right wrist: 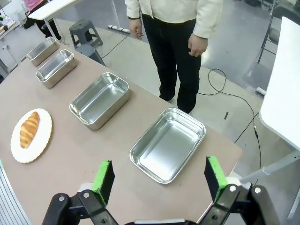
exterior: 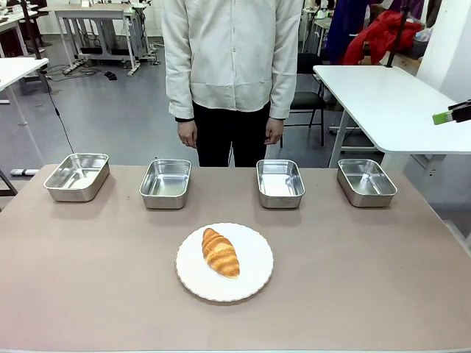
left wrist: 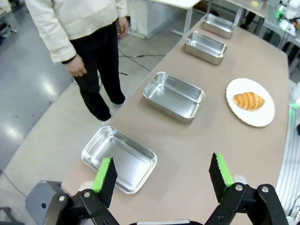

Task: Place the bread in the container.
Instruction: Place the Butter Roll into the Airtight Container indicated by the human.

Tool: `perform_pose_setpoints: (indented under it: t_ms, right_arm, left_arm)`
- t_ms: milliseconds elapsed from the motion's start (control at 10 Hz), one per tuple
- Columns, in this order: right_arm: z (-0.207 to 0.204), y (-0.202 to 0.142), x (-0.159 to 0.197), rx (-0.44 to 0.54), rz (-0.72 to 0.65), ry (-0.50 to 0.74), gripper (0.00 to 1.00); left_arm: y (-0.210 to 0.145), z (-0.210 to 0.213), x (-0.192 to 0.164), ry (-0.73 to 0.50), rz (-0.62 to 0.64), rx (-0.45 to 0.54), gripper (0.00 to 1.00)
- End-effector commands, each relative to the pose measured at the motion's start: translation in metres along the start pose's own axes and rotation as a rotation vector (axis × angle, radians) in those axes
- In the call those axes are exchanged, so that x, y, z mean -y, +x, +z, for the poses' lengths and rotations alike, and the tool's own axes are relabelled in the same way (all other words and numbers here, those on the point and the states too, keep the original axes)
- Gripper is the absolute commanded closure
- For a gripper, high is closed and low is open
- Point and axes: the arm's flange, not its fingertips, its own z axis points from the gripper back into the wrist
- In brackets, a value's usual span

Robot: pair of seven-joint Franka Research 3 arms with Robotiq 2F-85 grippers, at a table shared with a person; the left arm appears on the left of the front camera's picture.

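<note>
Brown tabletop (exterior: 88, 279), four steel pans (exterior: 73, 193) (exterior: 163, 201) (exterior: 280, 201) (exterior: 368, 200), apparently all empty, croissant (exterior: 220, 252) on white plate (exterior: 254, 283), left jaws apart, right jaws apart

No text, label, brand, number or sign can be read in any of the views

Golden-brown, ridged bread (exterior: 220, 252) on white plate (exterior: 250, 283). Shiny silver pans (exterior: 165, 184) on dull tan table (exterior: 88, 279). Black left gripper (left wrist: 161, 159), green pads (left wrist: 103, 174). Cream jacket (exterior: 232, 51), black trousers (exterior: 221, 132). Grey floor (exterior: 110, 125).
</note>
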Motion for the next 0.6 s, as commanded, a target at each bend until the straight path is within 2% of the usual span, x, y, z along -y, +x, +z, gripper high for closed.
perform_pose_setpoints:
  t_ms: [0, 500]
  right_arm:
    - [-0.0003, 0.0014, -0.0012, 0.007, 0.004, 0.004, 0.0]
    - [-0.0003, 0.0014, -0.0012, 0.007, 0.004, 0.004, 0.0]
  left_arm:
    - [-0.0006, 0.0027, 0.0019, -0.011, -0.003, 0.005, 0.0]
    - [-0.0006, 0.0027, 0.0019, -0.011, -0.003, 0.005, 0.0]
